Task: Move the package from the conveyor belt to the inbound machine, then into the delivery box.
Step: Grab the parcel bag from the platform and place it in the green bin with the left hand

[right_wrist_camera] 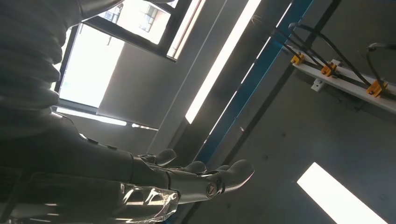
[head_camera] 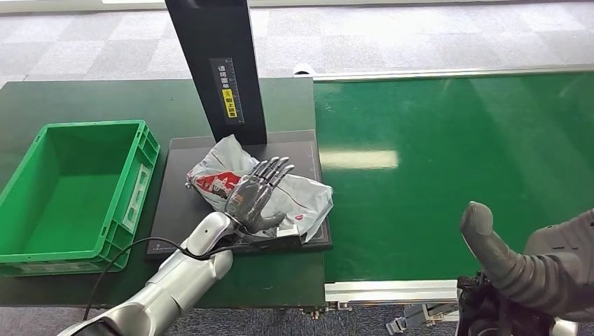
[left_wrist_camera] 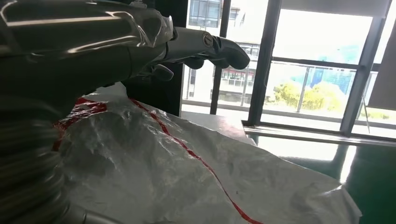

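The package (head_camera: pixel 308 197), a crumpled white plastic bag with red print, lies on the black plate of the inbound machine (head_camera: pixel 175 210), under its black upright column (head_camera: pixel 217 63). My left hand (head_camera: pixel 256 192) lies over the bag's middle, fingers stretched out straight toward the back right. In the left wrist view those fingers (left_wrist_camera: pixel 205 46) reach out above the bag (left_wrist_camera: pixel 187 177) without closing on it. My right hand (head_camera: pixel 504 262) hangs by the near right corner of the green conveyor belt (head_camera: pixel 448 161), palm up; the right wrist view shows its fingers (right_wrist_camera: pixel 205 179) extended and holding nothing.
The green delivery box (head_camera: pixel 143 175) stands left of the machine plate on the dark table, with nothing in it. A metal rail (head_camera: pixel 392 288) edges the belt's near side. A black cable (head_camera: pixel 133 248) loops from my left arm across the plate's front corner.
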### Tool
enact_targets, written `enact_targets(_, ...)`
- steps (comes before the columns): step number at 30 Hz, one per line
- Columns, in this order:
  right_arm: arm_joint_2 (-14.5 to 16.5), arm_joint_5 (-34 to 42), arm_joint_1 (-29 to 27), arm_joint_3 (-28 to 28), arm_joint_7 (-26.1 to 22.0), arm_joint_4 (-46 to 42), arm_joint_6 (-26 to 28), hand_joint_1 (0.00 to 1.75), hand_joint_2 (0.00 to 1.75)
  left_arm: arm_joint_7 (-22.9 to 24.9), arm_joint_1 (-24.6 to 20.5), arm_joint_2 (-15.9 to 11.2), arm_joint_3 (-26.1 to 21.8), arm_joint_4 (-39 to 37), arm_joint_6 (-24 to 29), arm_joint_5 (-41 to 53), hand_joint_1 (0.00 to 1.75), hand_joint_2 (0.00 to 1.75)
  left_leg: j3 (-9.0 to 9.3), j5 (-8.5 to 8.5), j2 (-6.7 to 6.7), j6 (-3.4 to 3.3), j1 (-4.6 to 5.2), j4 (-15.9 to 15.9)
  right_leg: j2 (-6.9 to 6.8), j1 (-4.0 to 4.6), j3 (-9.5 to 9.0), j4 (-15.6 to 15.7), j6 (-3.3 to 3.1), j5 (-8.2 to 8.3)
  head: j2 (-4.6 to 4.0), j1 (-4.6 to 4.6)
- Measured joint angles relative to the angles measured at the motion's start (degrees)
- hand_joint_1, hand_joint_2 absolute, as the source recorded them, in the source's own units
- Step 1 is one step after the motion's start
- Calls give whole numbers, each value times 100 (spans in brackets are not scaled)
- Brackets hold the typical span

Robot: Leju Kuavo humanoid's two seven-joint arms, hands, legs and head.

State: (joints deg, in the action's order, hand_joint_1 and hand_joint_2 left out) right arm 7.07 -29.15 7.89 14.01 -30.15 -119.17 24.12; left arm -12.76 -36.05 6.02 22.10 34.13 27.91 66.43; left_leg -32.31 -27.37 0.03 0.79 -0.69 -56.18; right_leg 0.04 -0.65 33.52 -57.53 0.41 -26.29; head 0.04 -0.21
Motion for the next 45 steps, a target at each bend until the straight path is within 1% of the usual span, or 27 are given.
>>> enact_targets(2,-8,110,-15,0,4,-33,-63,0,175,320,-132,22,54,-235,34,267,0,175,-1,0,0,0,0,0,0,0,0,0,0,0,-1,-1)
enact_targets(7,-22,355,24,0,-22,-18,-233,0,175,1498,-525,52,252,-708,-3,1358,0,175,-1,0,-1,0,0,1,0,0,-3,-1,0,0,-1,0)
enact_targets(8,-22,379,44,0,-24,-5,-257,0,175,1672,-594,58,296,-790,-42,1517,3,175,0,0,-1,0,0,1,0,0,-4,-1,0,0,0,0)
enact_targets(10,-21,441,84,0,-33,26,-293,0,175,1910,-710,74,368,-935,-165,1721,88,175,2,0,-1,0,0,1,-1,0,-7,-1,0,0,0,0)
enact_targets(12,-21,519,119,2,-70,63,-308,0,175,2025,-801,91,425,-1066,-374,1836,171,175,5,0,-1,0,0,1,-1,0,-11,-1,0,0,-1,-1)
enact_targets(14,-22,583,146,7,-129,96,-303,0,175,1970,-869,107,457,-1174,-676,1861,173,175,7,1,-2,0,0,2,-1,0,-14,-1,0,0,-1,-1)
enact_targets(15,-24,604,158,8,-159,112,-292,0,175,1848,-895,112,460,-1218,-872,1814,174,175,9,0,-2,0,0,2,-1,0,-16,-1,0,0,0,-1)
enact_targets(18,-27,626,187,8,-229,158,-251,0,175,1149,-962,127,332,-1312,-1499,1357,174,175,21,0,-4,0,0,3,-3,0,-30,-1,1,-3,1,-1)
enact_targets(20,-27,626,191,7,-262,181,-230,0,175,670,-980,140,148,-1350,-1736,981,174,175,27,-1,-5,0,0,3,-4,0,-36,-1,2,-4,1,-1)
enact_targets(23,-27,626,174,6,-308,200,-203,0,175,86,-962,207,-147,-1381,-1864,551,175,175,28,0,-6,0,0,3,-4,-1,-37,-1,2,-4,1,0)
enact_targets(27,-26,626,139,-13,-364,208,-194,0,175,-547,-915,335,-452,-1385,-1997,133,175,175,27,-1,-5,0,2,2,-4,-2,-35,-1,3,-3,-2,1)
enact_targets(31,-25,624,126,-35,-371,208,-200,0,175,-961,-850,435,-626,-1377,-2103,-152,175,175,24,-1,-5,0,2,2,-3,-2,-29,0,2,-3,0,-2)
enact_targets(32,-25,619,120,-40,-371,208,-204,0,175,-1142,-827,457,-667,-1355,-2146,-290,175,175,24,-1,-5,0,2,2,-3,-2,-27,0,2,-3,0,-2)
enact_targets(34,-25,603,108,-63,-370,209,-210,0,175,-1755,-731,531,-756,-1180,-2358,-852,175,175,21,-1,-6,0,2,2,-4,-2,-25,0,2,-3,-1,-1)
enact_targets(36,-25,595,92,-103,-369,212,-200,0,175,-2264,-495,612,-780,-623,-2677,-1733,175,175,18,-2,-5,0,2,2,-3,-2,-24,-1,2,-3,-2,0)
enact_targets(37,-26,595,79,-122,-369,216,-189,0,175,-2369,-318,632,-734,-125,-2771,-2220,175,175,16,-2,-1,0,2,2,0,-2,-23,-1,3,-3,-1,-1)
enact_targets(38,-26,596,62,-140,-370,222,-173,0,175,-2370,-123,629,-650,483,-2756,-2682,175,175,13,-3,2,0,2,2,2,-2,-21,-1,3,-3,-1,-1)
enact_targets(40,-27,596,20,-178,-387,238,-150,0,175,-2208,245,555,-396,1915,-2447,-3385,175,175,5,-6,3,0,2,2,3,-2,-13,-1,3,-4,0,0)
enact_targets(41,-26,592,-4,-199,-399,245,-143,0,175,-2095,387,488,-264,2608,-2256,-3593,175,175,2,-6,2,0,2,2,3,-2,-9,-1,3,-4,-1,1)
enact_targets(43,-25,573,-54,-243,-425,257,-126,0,175,-1981,606,338,-51,3817,-1898,-3736,175,175,-1,-8,1,0,1,3,1,-1,-6,-1,3,-6,-2,-1)
enact_targets(45,-22,549,-118,-275,-457,261,-84,0,175,-2016,774,228,31,4635,-1377,-3595,175,175,-1,-9,0,0,-1,4,1,1,-6,-1,2,-7,-2,-2)
